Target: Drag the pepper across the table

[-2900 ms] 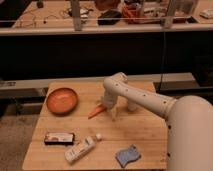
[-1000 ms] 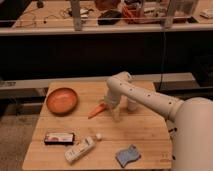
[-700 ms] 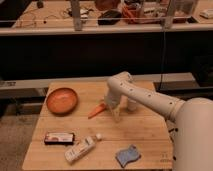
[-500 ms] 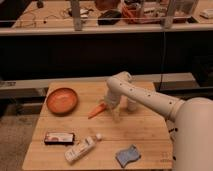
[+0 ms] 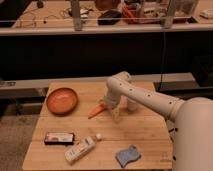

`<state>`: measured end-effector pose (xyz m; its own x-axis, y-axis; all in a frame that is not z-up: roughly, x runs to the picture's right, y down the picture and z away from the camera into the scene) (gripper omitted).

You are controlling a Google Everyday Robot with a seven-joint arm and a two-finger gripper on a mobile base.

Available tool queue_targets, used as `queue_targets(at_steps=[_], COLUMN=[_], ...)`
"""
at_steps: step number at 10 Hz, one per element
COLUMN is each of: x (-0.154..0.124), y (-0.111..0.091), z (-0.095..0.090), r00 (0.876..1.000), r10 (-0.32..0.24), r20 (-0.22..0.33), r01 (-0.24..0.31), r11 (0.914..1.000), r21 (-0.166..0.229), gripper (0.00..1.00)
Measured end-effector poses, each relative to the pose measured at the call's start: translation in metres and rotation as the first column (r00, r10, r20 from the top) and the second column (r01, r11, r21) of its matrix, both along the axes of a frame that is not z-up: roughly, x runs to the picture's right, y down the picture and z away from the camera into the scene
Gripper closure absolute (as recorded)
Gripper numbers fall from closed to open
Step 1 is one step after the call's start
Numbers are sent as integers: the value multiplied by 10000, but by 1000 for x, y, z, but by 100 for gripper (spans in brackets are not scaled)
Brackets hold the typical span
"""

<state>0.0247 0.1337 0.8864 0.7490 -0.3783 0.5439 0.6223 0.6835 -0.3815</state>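
The pepper [image 5: 95, 111] is a long orange chili lying on the wooden table [image 5: 145, 130], near its middle, pointing down-left. My white arm reaches in from the right and bends down over the table. My gripper [image 5: 107, 103] sits right at the pepper's upper right end, touching or just above it. The pepper's stem end is hidden under the gripper.
An orange bowl [image 5: 62, 100] stands at the table's left. A dark snack packet [image 5: 59, 138] and a white bottle lying on its side [image 5: 81, 149] are near the front left. A blue sponge [image 5: 128, 155] lies at the front. A dark counter with clutter runs behind the table.
Over the last seconds the arm's elbow has shifted a little to the right. The pepper and the gripper stay at almost the same spot on the table.
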Motion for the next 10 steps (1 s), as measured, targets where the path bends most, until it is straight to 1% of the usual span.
queue_targets(at_steps=[10], x=[-2], y=[-3], z=[0], r00=[10000], r10=[32], r20=[-26], r01=[-32], r11=[10000], r21=[24], gripper=[20])
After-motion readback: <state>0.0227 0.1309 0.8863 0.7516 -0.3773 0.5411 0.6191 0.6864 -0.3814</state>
